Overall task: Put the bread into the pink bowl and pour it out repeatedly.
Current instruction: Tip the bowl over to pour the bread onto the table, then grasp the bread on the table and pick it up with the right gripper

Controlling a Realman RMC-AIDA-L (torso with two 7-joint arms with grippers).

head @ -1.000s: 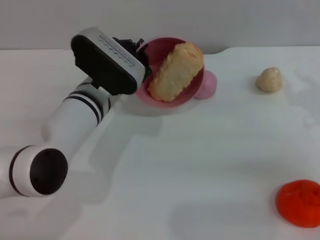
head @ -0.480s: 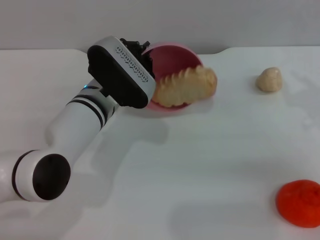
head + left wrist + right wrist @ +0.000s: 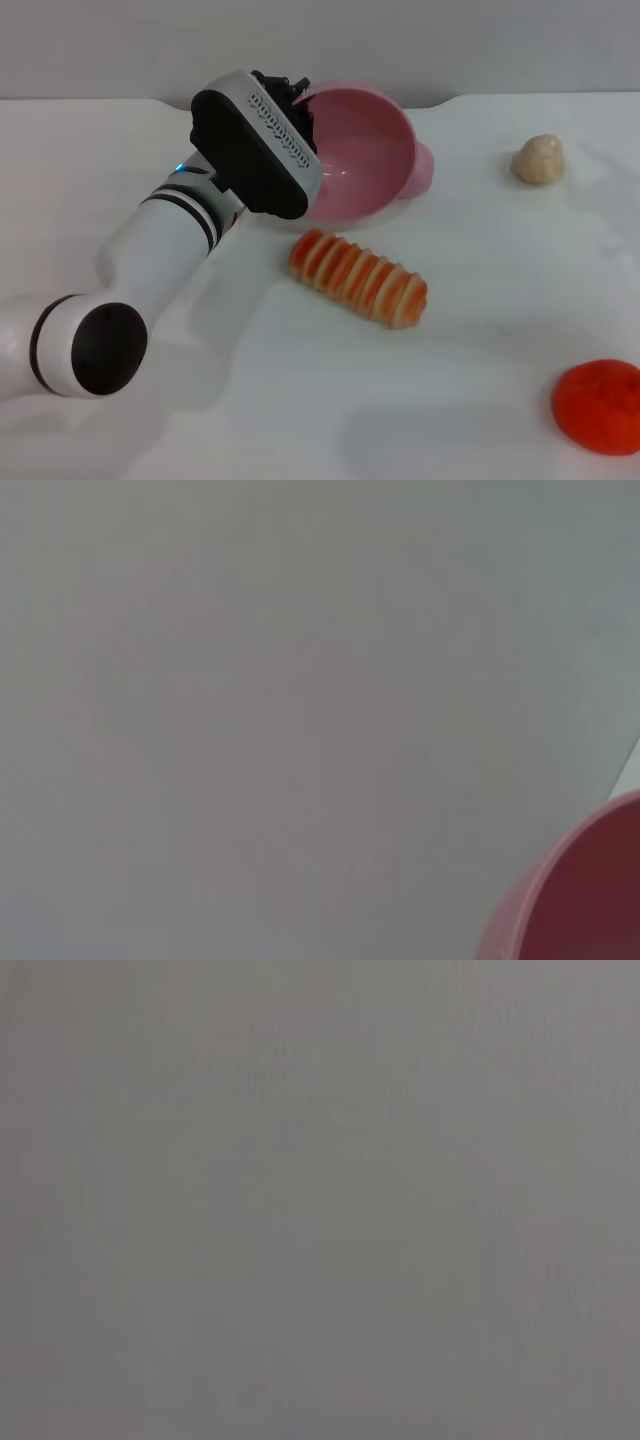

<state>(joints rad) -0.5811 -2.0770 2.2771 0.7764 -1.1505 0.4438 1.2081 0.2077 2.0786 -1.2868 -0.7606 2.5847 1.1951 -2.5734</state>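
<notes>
Step in hand, as I read it: the pour-out half of the cycle. The pink bowl [image 3: 362, 150] is tipped on its side at about 12 o'clock of the table [image 3: 480, 330], mouth facing the camera, nothing visible inside. The left gripper [image 3: 297, 100] is at the bowl's 9 o'clock rim and appears to be holding it tilted. Its fingers are hidden behind the wrist housing, so the grip itself can't be confirmed; pinching the rim is a guess. The left wrist view only shows a sliver of pink rim [image 3: 570, 890]. The right gripper isn't in view.

The bread [image 3: 358, 277] lies on the table just at 6 o'clock of the bowl, apart from it, ridged orange-and-cream stripes up, long axis running from 10 to 4 o'clock.

Next move likely calls for righting the bowl and setting it down, then a grasp across the loaf's narrow width to drop it back in. The ridged, rounded top may slip or roll under the fingers.

Others around: a small pink toy [image 3: 424, 168] peeking out at the bowl's 3 o'clock, a beige lump [image 3: 539, 159] at 2 o'clock, and an orange-red round thing [image 3: 600, 405] at 4 o'clock.
</notes>
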